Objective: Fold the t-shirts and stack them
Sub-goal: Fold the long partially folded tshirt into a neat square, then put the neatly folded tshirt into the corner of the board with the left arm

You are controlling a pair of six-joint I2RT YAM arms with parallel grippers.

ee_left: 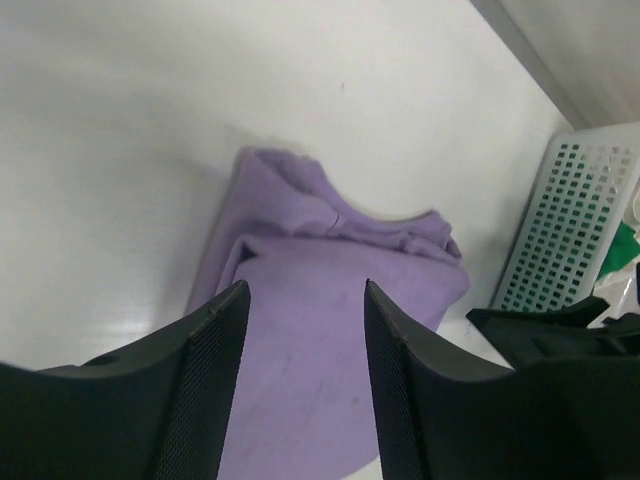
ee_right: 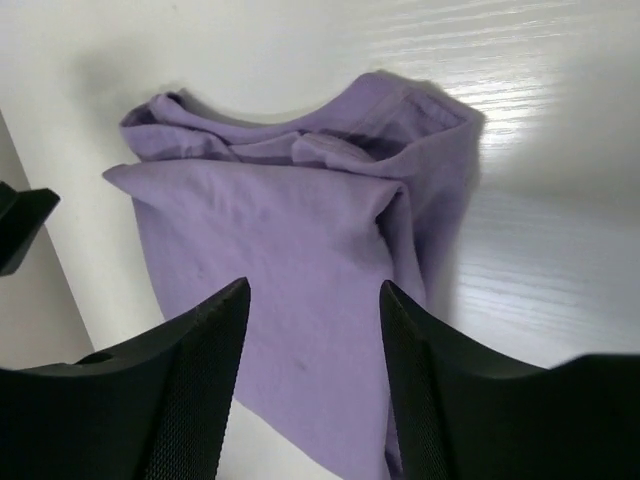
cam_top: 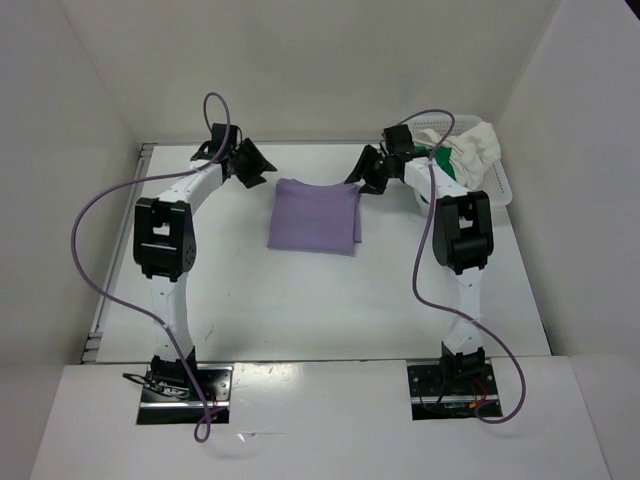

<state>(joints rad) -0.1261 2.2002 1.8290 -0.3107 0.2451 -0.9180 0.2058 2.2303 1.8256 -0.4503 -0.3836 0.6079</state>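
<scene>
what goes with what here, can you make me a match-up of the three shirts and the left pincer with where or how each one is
Column one:
1. purple t-shirt
2. white t-shirt
3. green t-shirt
4. left pincer

Column two:
a. bunched up on top of the basket
b. open, nothing between its jaws
c. folded flat on the table
d. only a scrap showing, in the basket beside the white cloth

Pairs: 1-c, 2-a, 3-d, 4-b
</scene>
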